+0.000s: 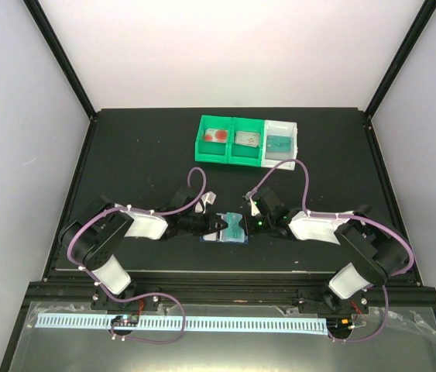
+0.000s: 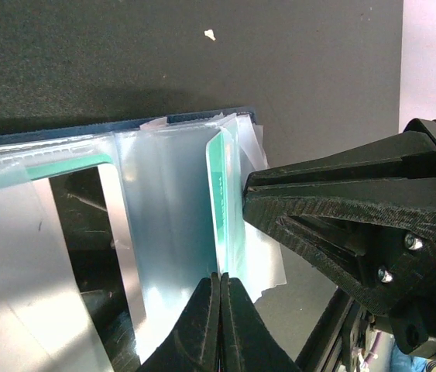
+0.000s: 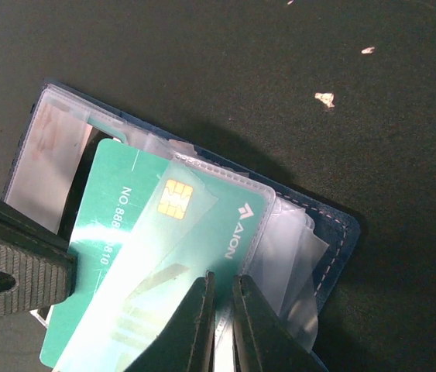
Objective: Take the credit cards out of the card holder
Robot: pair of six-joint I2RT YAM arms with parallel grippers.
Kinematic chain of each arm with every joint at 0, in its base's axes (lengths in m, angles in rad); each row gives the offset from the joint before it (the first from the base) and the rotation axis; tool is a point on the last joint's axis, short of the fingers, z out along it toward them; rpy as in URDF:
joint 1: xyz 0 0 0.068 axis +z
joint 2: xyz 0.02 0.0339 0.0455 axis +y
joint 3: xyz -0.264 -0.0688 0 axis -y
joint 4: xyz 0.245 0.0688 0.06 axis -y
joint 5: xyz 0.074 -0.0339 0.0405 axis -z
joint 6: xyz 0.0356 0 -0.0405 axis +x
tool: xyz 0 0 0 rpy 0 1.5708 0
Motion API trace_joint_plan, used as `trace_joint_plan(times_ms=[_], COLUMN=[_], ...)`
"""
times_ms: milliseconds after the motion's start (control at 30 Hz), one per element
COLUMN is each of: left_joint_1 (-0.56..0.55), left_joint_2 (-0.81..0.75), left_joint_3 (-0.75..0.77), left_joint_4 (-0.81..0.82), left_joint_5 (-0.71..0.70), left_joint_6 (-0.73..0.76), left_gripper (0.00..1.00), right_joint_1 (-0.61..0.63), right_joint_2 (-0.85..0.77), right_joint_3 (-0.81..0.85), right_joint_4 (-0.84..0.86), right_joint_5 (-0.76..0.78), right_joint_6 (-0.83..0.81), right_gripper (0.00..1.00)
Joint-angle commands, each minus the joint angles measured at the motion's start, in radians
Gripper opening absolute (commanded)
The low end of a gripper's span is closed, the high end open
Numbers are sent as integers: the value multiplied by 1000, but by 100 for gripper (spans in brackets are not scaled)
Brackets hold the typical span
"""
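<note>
The left claw (image 2: pixel 219 310) is pinched tight on the long edge of a teal card, which sits partly out of a clear pocket (image 2: pixel 163 225) of the card holder (image 3: pixel 340 232) and is angled for pulling free. I reckon it is pulling the card out while the other claw pins the sleeve so it won't drag along. Facing it from the right, the right claw (image 3: pixel 219 310) is nipped together on the edge of that pocket. The holder lies open on the tabletop (image 1: pixel 140 155), near side, between the two arms. Well beyond it, the far trays (image 1: pixel 233 149) hold other cards (image 1: pixel 218 136).
</note>
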Motion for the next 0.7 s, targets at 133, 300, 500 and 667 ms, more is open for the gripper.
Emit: trace_joint_plan(times_ms=[133,300,500,667], left_joint_1=[2,12,25,28], left_joint_2=[-51,-90,-132,-139], left_joint_3=[-1,-7,-4,-4], left_joint_4=[1,-57,-130,-121], left_joint_5=[-21,-40,-82,-75], left_joint_6=[48,69,82,70], left_gripper=[2,2,2,2], right_joint_1=[2,2,3,3], right_joint_2=[23,21,23,18], right_joint_3=[-28,-22,4,8], right_joint_4=[-62,-66,-90,-100], right_joint_5=[50,42,49,51], right_joint_6=[11,8,-8,-22], right_gripper=[9,9,9,9])
